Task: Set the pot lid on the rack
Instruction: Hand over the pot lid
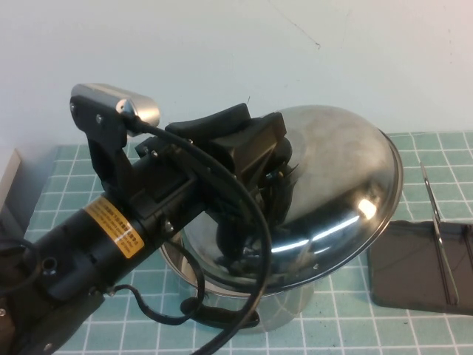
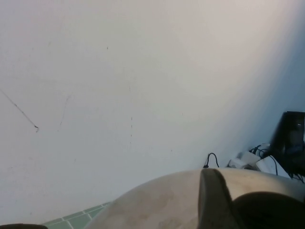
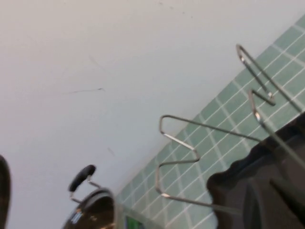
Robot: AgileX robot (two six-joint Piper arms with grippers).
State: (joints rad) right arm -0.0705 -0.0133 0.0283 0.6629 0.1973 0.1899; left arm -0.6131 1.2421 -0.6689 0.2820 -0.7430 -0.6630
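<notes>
Gripping the centre of the pot lid (image 1: 347,177), the left gripper (image 1: 270,185) has its fingers closed around the lid's middle, where the knob is hidden behind them. That lid is tilted steeply, its shiny dome facing the camera in the high view, raised above the steel pot (image 1: 288,307), whose black handle (image 1: 222,316) shows below. Just right of the pot, on the green-tiled worktop (image 1: 59,185), stands the rack (image 1: 414,266), a dark tray with an upright wire divider (image 1: 436,229); lid and rack are apart. From the right wrist view the wire loops (image 3: 178,143) and dark tray (image 3: 257,186) fill the near ground, and the right gripper itself is open, its fingers wide apart.
</notes>
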